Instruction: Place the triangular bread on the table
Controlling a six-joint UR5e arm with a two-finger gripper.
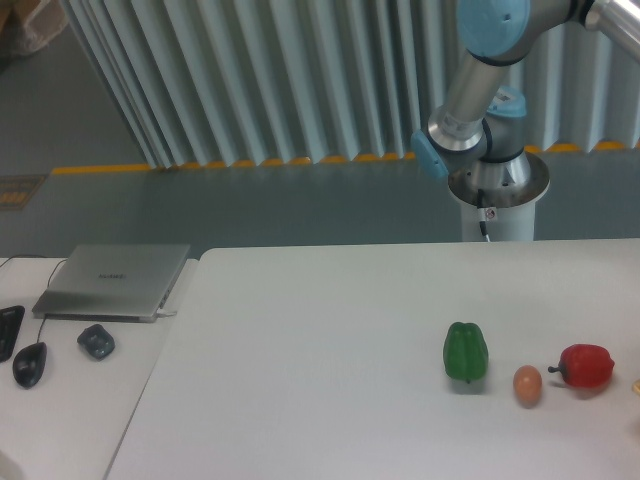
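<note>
Arm: only the upper links and base column show, rising out of frame at top right; the wrist is beyond the picture, so the arm appears to reach off to the right.
End effector: outside the frame; whether its fingers are apart or together cannot be told.
Triangular bread: not clearly seen; a tiny yellowish sliver sits at the far right edge of the surface, too small to identify. The bread is judged to lie or be held outside the frame on the right.
Surface: white, wide and bare across its middle, which would suit it as a set-down spot.
Green pepper: upright, right of centre.
Egg-like ball: just right of the pepper, apart from it.
Red pepper: near the ball, on its side, stem towards the ball.
Row: the three stand in a loose line, leaving the left side free.
Side desk: laptop and two mice, well apart from the work.
</note>
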